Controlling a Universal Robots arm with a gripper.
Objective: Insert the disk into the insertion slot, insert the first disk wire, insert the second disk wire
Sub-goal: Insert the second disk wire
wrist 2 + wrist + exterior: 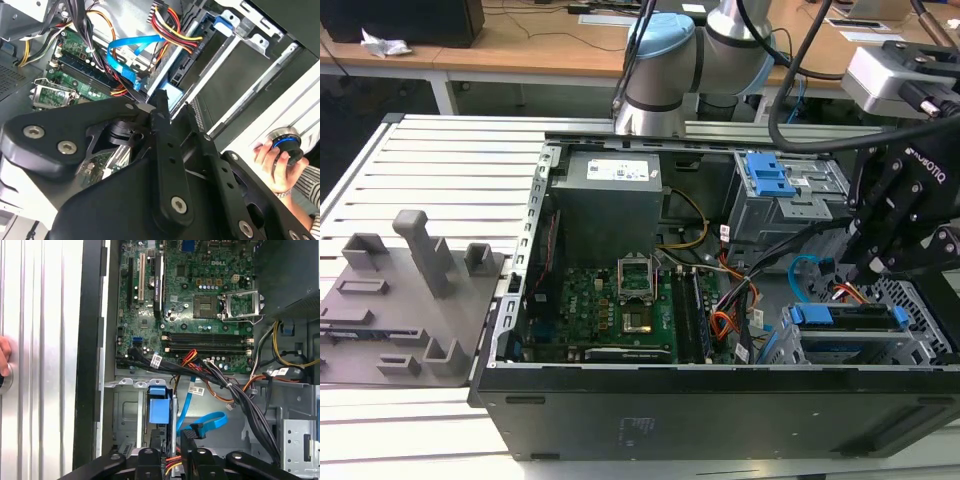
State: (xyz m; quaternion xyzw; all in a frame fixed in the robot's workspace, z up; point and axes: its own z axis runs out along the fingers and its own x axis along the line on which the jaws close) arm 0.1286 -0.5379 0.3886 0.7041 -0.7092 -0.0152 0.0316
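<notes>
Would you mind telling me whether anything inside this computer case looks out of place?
Nothing looks spilled or broken. The light blue cable loops loosely near the pincer, and the motherboard's processor socket sits bare, with no cooler over it.

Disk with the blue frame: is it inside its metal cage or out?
In, it appears: the disk sits between the walls of the insertion slot, blue frame at the opening.
</notes>
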